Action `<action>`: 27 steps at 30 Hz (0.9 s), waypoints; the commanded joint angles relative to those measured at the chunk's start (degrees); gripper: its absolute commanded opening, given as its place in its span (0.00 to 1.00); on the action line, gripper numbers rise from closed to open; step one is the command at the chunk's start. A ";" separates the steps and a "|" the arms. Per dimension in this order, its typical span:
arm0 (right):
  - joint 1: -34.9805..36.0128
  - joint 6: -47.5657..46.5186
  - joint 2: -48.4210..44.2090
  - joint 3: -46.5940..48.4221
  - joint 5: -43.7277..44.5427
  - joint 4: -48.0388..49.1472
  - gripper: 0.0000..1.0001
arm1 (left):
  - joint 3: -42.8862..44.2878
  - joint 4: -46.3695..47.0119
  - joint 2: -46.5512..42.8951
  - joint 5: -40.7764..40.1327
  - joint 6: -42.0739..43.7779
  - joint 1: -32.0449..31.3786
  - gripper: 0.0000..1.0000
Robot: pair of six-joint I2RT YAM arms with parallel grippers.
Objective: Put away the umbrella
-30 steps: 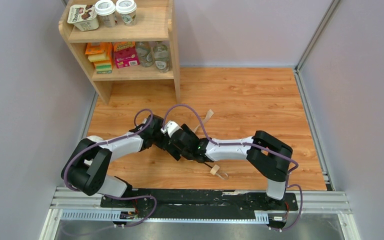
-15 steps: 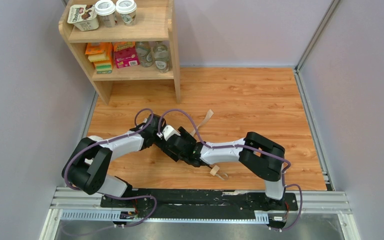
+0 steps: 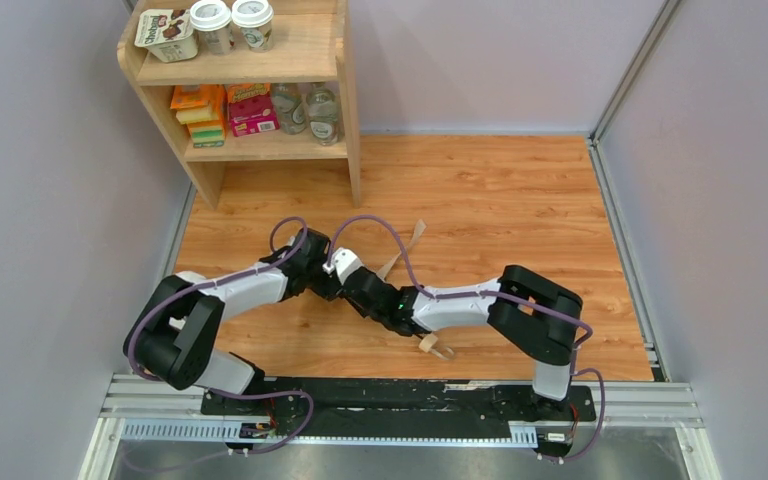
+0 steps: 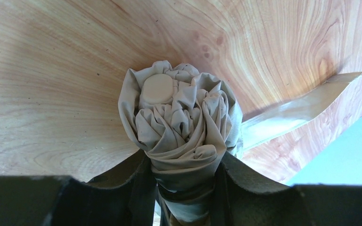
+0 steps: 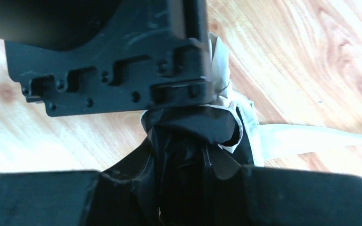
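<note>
wood tabletop — umbrella pinched in left hand

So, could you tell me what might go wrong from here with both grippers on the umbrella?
1. The left gripper and right gripper clamp the umbrella almost against each other, so any uneven move could knock them together or twist the bundle.
2. The strap sticks out loose to one side; it could snag, and the umbrella may unroll.
</note>
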 commanded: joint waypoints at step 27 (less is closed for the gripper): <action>-23.32 27.17 18.21 -12.79 -60.95 14.92 0.00 | 3.82 -9.94 -9.43 0.04 12.28 3.29 0.78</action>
